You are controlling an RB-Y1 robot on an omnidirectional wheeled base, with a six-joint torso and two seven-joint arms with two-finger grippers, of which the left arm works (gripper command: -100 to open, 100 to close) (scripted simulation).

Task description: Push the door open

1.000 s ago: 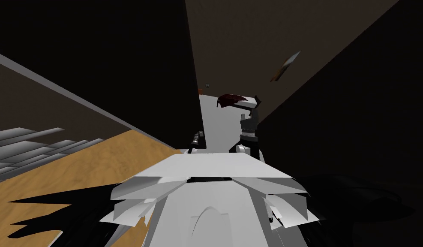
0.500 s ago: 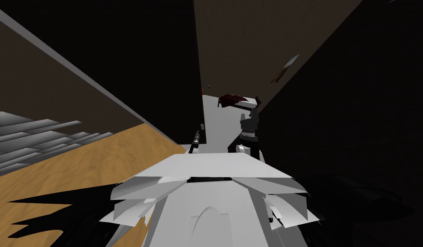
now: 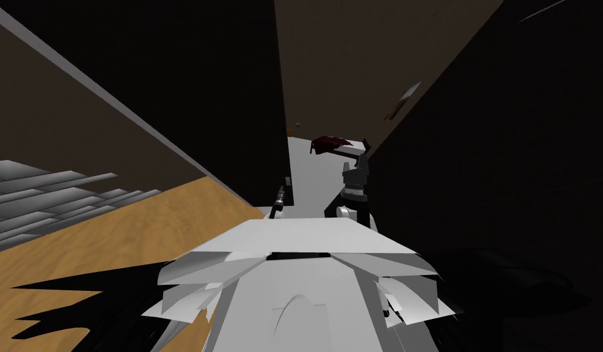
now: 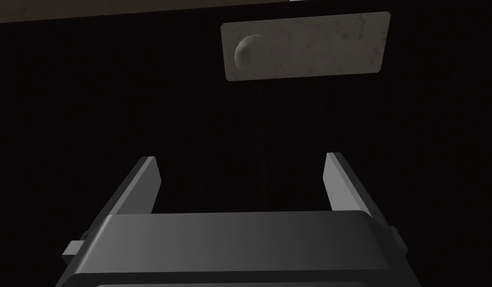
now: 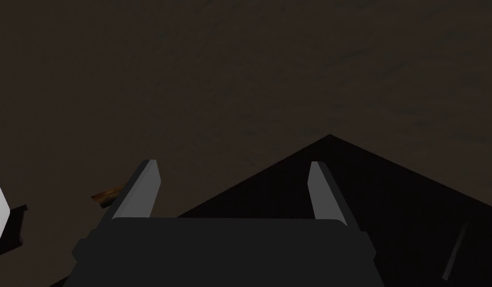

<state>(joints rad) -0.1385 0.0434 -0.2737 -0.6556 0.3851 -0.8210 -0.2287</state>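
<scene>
Left wrist view: left gripper (image 4: 242,162) facing the dark door (image 4: 140,114), fingers spread wide, gripping nothing.
A grey plate (image 4: 309,47) with a round knob (image 4: 249,52) is sitting on the door beyond the fingertips, apart from them. In the head view the door is standing just left of the white floor (image 3: 312,183); the right gripper (image 5: 232,167) is gaping empty too.

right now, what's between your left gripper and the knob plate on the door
Only bare dark door. The left wrist view shows the open left gripper facing it, with nothing on the stretch to the grey plate and its round knob.
</scene>
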